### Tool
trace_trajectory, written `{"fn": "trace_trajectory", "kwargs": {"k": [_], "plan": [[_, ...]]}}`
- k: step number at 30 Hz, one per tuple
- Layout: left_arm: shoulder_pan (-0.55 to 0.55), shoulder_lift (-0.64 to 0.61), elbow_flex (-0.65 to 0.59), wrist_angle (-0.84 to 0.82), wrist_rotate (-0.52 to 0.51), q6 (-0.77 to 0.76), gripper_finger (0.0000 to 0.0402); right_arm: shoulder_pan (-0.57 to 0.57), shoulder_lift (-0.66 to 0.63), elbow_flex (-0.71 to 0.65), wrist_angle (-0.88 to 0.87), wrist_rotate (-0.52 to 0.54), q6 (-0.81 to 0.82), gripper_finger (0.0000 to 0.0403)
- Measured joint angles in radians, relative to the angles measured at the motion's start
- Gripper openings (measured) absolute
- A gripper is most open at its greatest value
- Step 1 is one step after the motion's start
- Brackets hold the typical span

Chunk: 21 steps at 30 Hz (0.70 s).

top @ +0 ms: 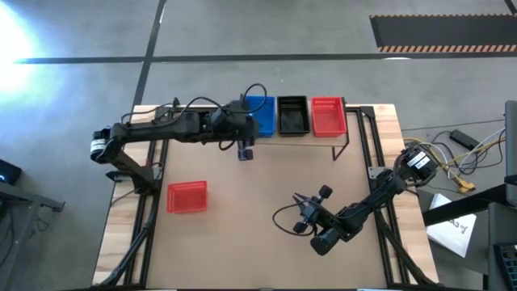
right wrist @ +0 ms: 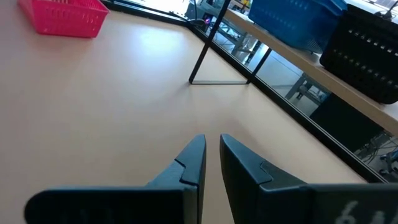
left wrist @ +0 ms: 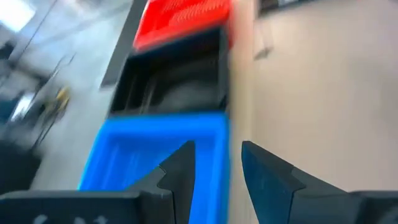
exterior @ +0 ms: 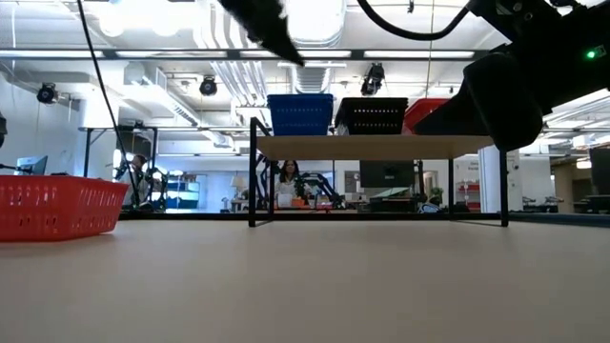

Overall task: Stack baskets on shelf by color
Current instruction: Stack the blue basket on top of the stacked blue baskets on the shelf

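Three baskets stand side by side on the shelf at the table's far edge: blue, black and red. One more red basket lies flat on the table, near the left side. My left gripper hovers open just in front of the shelf's near edge, by the blue basket, and touches nothing. My right gripper waits shut above the table's near right part, its fingers pointing toward the shelf.
The shelf's thin black legs stand on the table in front of my right gripper. Bare tabletop lies between the loose red basket and my right arm. Cables and papers lie off the table's right edge. People show far behind in the low view.
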Motion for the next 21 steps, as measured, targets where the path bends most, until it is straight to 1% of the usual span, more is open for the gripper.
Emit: {"fn": "trace_trajectory", "kwargs": {"k": [4,5,6,10,14,21], "plan": [[0.015,-0.015,-0.002,-0.152,-0.23,-0.076,0.0115,0.0,0.0,-0.001,0.0,0.0,0.0,0.0038],[0.02,-0.016,-0.003,-0.183,-0.275,-0.099,0.0115,0.0,0.0,-0.001,0.0,0.0,0.0,0.0038],[0.029,-0.017,-0.003,-0.204,-0.297,-0.123,0.0115,0.0,0.0,-0.002,0.001,0.0,0.0,0.0038],[0.067,-0.007,-0.009,-0.276,-0.281,-0.193,0.0115,0.0,0.0,-0.003,0.0,0.0,0.0,0.0038],[0.08,0.002,-0.038,-0.243,-0.262,-0.193,0.0115,0.0,0.0,-0.003,0.0,0.001,0.002,0.0038],[0.08,0.009,-0.044,-0.191,-0.209,-0.186,0.0115,0.0,0.0,-0.006,0.0,0.001,0.009,0.0038]]}}
